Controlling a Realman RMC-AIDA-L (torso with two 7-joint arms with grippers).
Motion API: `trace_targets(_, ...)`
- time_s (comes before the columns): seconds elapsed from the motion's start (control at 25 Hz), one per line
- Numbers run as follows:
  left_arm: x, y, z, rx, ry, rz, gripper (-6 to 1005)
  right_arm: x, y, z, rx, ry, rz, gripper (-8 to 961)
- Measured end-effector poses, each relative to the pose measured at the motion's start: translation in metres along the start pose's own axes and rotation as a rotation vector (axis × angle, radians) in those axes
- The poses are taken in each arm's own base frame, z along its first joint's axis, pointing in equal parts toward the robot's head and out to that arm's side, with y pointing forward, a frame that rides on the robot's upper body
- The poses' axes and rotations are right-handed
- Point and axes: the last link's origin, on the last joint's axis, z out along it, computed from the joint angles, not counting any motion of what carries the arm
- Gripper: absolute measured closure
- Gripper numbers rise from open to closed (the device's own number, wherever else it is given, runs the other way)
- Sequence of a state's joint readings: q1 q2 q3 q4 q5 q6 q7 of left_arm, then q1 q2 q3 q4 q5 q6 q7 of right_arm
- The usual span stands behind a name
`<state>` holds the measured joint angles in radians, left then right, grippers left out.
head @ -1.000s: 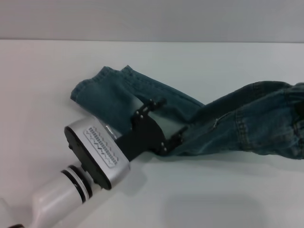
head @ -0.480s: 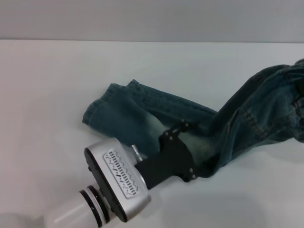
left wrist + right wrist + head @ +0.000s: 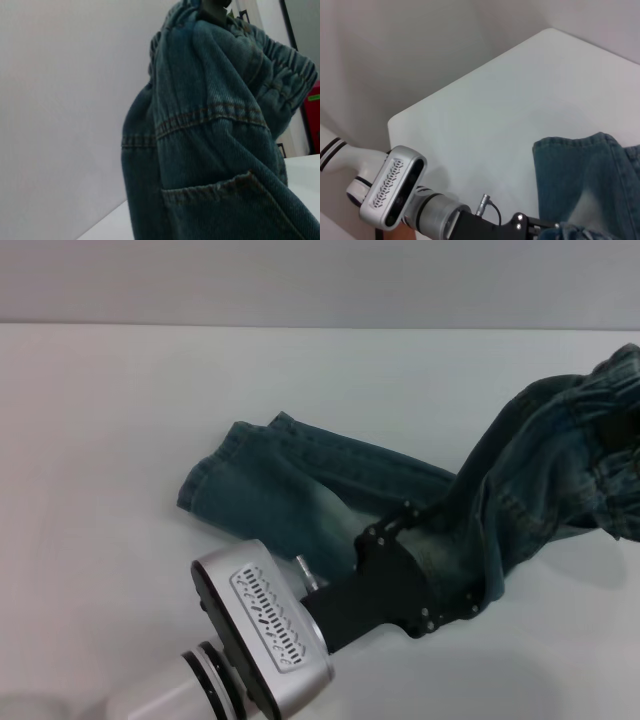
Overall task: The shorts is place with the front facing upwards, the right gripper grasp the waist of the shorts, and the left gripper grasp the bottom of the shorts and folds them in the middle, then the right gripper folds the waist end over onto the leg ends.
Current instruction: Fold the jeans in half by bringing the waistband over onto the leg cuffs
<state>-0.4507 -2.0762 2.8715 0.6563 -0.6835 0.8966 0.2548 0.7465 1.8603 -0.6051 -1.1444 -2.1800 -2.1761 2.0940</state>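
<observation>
The blue denim shorts (image 3: 330, 485) lie stretched across the white table. Their leg ends (image 3: 215, 485) rest flat at the left, and they also show in the right wrist view (image 3: 585, 170). The gathered waist (image 3: 610, 390) is lifted off the table at the right and hangs bunched. In the left wrist view the right gripper (image 3: 216, 7) is shut on the top of the waist (image 3: 280, 65). The left gripper (image 3: 445, 560), a black claw on a silver cylinder (image 3: 265, 625), presses into the shorts' middle. Its tips are buried in the denim.
The white table (image 3: 120, 420) runs to a grey wall behind. In the right wrist view the left arm (image 3: 395, 185) reaches in near the table's corner (image 3: 395, 122), with bare tabletop beyond the leg ends.
The left gripper has moved right and toward the near edge. The shorts slid right with it. The waist has risen higher at the right.
</observation>
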Motion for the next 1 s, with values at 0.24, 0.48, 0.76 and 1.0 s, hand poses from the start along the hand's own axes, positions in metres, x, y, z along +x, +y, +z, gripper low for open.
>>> trace_targets(0.24, 0.002, 0.008, 0.0, -0.012, 0.002, -0.021, 173, -0.007, 0.001, 0.001, -0.007, 0.002, -0.021, 916)
trace_targets(0.48, 0.007, 0.015, 0.0, -0.009, 0.012, -0.054, 173, -0.008, 0.0, -0.001, 0.001, 0.009, -0.028, 917)
trace_targets(0.76, 0.0, -0.023, -0.009, 0.141, 0.004, -0.024, 173, 0.003, -0.003, 0.0, -0.016, 0.01, -0.008, 917)
trace_targets(1.0, -0.011, -0.066, -0.028, 0.331, -0.007, 0.007, 174, 0.013, -0.01, 0.008, -0.036, 0.018, 0.02, 907)
